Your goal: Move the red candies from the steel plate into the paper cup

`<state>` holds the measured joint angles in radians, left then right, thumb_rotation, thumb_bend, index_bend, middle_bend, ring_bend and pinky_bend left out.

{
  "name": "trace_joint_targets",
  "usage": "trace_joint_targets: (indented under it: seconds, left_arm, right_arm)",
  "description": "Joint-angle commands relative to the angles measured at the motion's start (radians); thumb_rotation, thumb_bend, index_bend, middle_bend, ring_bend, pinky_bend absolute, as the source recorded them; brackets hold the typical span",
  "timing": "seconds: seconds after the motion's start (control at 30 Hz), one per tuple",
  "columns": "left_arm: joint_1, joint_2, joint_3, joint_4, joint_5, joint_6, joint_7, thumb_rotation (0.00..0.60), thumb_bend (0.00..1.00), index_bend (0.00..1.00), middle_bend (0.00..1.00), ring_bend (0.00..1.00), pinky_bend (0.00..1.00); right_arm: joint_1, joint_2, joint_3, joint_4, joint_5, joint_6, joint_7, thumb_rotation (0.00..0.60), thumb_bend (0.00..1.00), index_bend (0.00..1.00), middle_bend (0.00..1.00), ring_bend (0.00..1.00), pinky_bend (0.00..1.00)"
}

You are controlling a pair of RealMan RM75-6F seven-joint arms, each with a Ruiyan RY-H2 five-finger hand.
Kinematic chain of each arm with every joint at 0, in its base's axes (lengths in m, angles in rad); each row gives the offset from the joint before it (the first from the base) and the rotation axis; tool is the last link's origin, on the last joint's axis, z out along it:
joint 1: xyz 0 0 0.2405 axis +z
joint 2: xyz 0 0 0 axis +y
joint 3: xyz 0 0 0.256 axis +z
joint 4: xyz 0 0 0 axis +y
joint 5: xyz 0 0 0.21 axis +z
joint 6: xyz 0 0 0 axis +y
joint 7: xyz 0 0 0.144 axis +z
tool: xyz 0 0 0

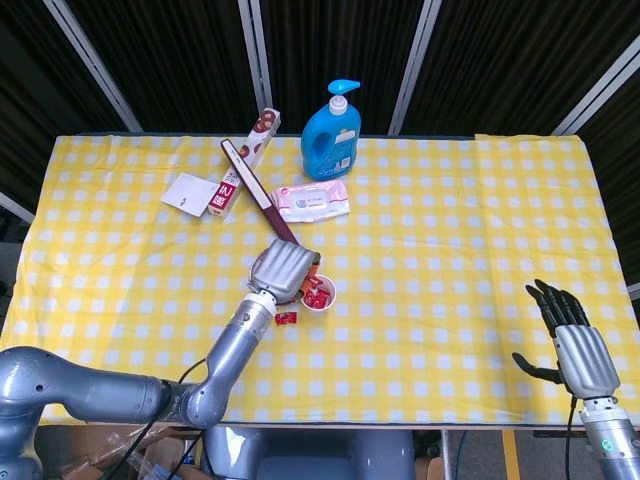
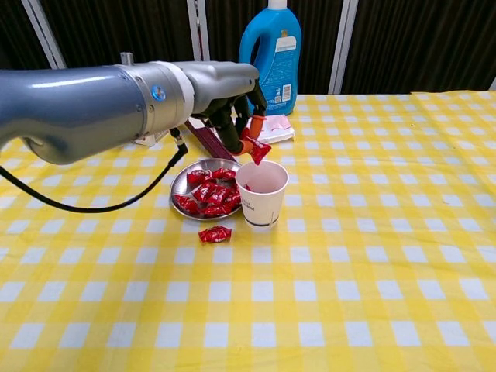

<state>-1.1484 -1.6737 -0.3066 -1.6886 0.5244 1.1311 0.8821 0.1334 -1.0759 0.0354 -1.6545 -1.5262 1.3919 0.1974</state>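
Red candy (image 2: 259,150): pinched in the left hand (image 2: 232,89), hanging just above the mouth of the paper cup (image 2: 261,193), not yet let go.
Steel plate (image 2: 177,184): on the bench just left of the cup, touching or nearly so; a heap of red candies (image 2: 208,194) left in it.
Paper cup: upright; some red visible inside from the head view (image 1: 318,297), so at least a few already delivered.
Stray candy (image 2: 215,234): on the yellow checked cloth (image 2: 372,256), in front of plate and cup, outside both.
Right hand (image 1: 573,340): near the bench's right front corner, fingers spread, holding nothing, well apart from the work.
Progress: judged early to middling; most of the pile to go, plus the stray.
Next: release over the cup, then back to the plate.
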Motion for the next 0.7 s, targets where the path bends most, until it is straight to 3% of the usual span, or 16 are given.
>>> trace_joint_targets:
  seconds: [0.03, 0.27, 0.4, 0.7]
  left_arm:
    - [-0.018, -0.03, 0.006, 0.024, -0.007, -0.009, 0.005, 0.6, 0.43, 0.54, 0.65, 0.82, 0.9]
    - [-0.038, -0.056, 0.013, 0.054, -0.039, -0.005, 0.024, 0.6, 0.31, 0.5, 0.62, 0.82, 0.9]
    - [-0.034, -0.044, 0.014, 0.048, -0.047, 0.004, 0.023, 0.6, 0.26, 0.43, 0.54, 0.82, 0.9]
    - [0.007, 0.02, 0.044, 0.035, -0.04, 0.04, 0.012, 0.6, 0.25, 0.39, 0.49, 0.81, 0.9]
  right_arm:
    - [0.0, 0.001, 0.001, 0.001, 0.001, -0.001, 0.003, 0.6, 0.28, 0.0, 0.0, 0.0, 0.0]
    - [0.001, 0.003, 0.0, 0.002, -0.001, -0.001, 0.013, 0.6, 0.28, 0.0, 0.0, 0.0, 0.0]
    - [0.001, 0.003, -0.001, 0.002, -0.003, 0.0, 0.013, 0.6, 0.28, 0.0, 0.0, 0.0, 0.0]
    - [-0.002, 0.002, 0.0, 0.002, -0.002, 0.004, 0.008, 0.6, 0.28, 0.0, 0.0, 0.0, 0.0]
